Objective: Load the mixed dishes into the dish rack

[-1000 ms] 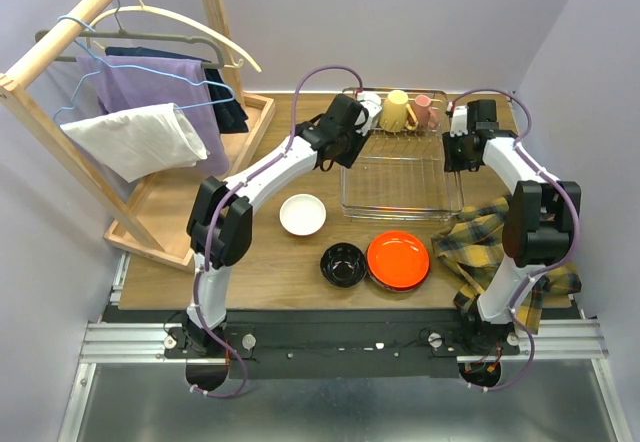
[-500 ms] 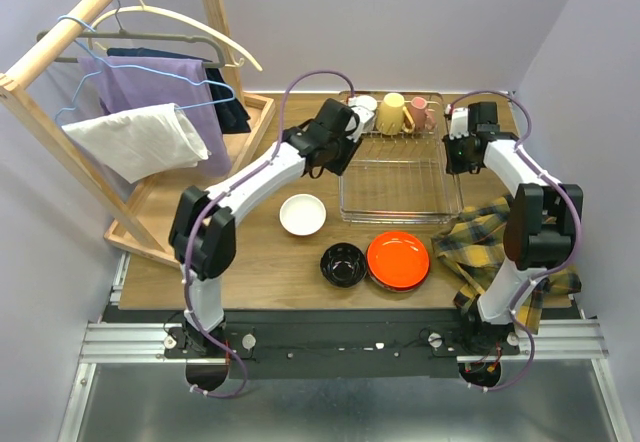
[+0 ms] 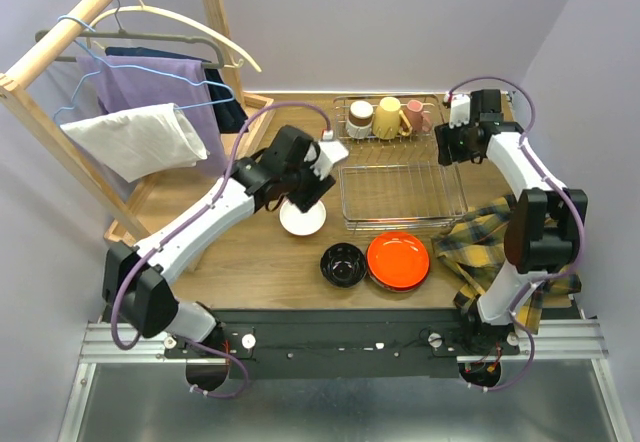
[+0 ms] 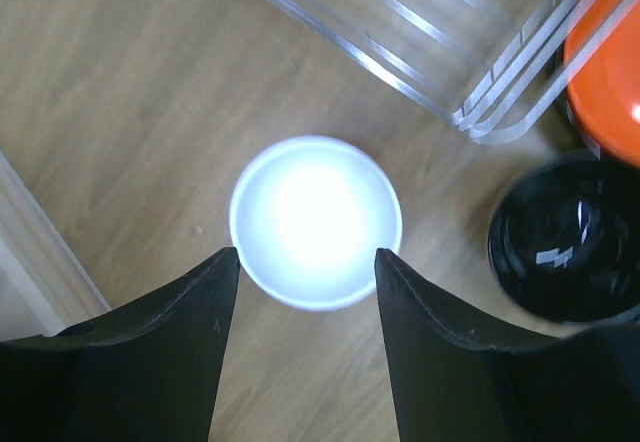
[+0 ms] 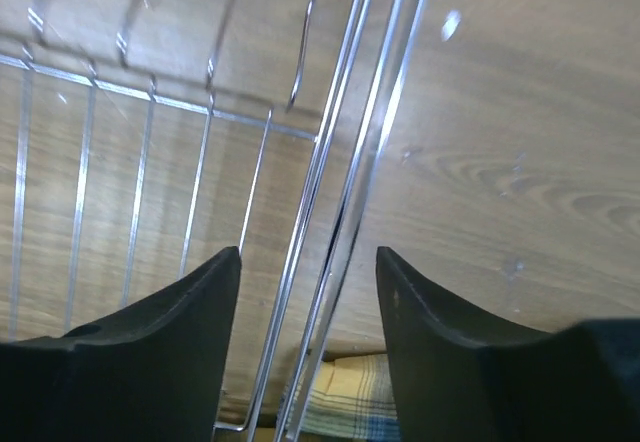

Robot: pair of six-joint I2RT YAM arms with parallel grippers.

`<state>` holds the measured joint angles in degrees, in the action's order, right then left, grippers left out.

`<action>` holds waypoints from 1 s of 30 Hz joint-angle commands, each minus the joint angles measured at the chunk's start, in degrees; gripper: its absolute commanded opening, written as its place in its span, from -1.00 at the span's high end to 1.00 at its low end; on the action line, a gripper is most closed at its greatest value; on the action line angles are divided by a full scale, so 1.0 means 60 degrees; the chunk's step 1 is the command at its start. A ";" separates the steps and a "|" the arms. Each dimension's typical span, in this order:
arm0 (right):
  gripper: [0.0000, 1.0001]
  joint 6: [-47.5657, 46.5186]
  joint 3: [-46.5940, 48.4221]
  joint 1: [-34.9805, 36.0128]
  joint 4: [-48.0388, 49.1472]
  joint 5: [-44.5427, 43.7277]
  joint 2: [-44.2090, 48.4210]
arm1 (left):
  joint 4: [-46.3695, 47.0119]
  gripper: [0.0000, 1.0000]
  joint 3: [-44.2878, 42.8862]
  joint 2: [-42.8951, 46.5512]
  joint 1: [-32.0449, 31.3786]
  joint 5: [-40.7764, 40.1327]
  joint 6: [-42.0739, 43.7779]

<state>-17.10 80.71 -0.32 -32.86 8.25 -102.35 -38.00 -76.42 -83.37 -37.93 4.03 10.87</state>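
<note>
The silver wire dish rack point(image 3: 402, 194) sits at the back middle of the table. A cream mug point(image 3: 360, 117), a yellow mug point(image 3: 388, 117) and a pink mug point(image 3: 416, 114) stand in its far end. A white bowl point(image 3: 300, 219) lies left of the rack, with a black bowl point(image 3: 343, 264) and an orange-red bowl point(image 3: 398, 260) in front of it. My left gripper point(image 3: 306, 200) is open and empty, hovering above the white bowl point(image 4: 315, 222), which shows between its fingers. My right gripper point(image 3: 447, 150) is open above the rack's right rim point(image 5: 350, 192), holding nothing.
A plaid cloth point(image 3: 490, 247) lies at the right front and shows in the right wrist view point(image 5: 350, 412). A wooden clothes-rack tray point(image 3: 165, 202) with hanging garments stands at the left. The black bowl point(image 4: 565, 237) and orange-red bowl point(image 4: 608, 62) lie right of the left gripper.
My left arm has swung from the rack's back left corner toward the near left and now hovers over the white bowl. My right gripper has stayed by the rack's right rim.
</note>
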 commanded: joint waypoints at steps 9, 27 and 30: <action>-0.31 -0.0487 0.0935 0.0038 -0.1888 0.1910 0.2581 | -0.0992 -0.32 0.2849 0.1650 -0.0255 0.2127 0.2409; -0.29 -0.3712 -0.2874 0.6172 -0.1688 0.3430 0.5340 | -0.1109 -0.40 0.1928 0.1548 0.1590 0.0471 0.0958; -0.29 -0.3741 -0.3153 0.7564 -0.1307 0.3006 0.4916 | -0.0802 -0.42 0.1400 0.1254 0.1605 0.0106 0.0417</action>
<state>-36.38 64.86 34.92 -44.27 29.30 -69.36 -45.54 -63.18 -74.19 -28.69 7.97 19.38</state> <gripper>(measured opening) 0.644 0.700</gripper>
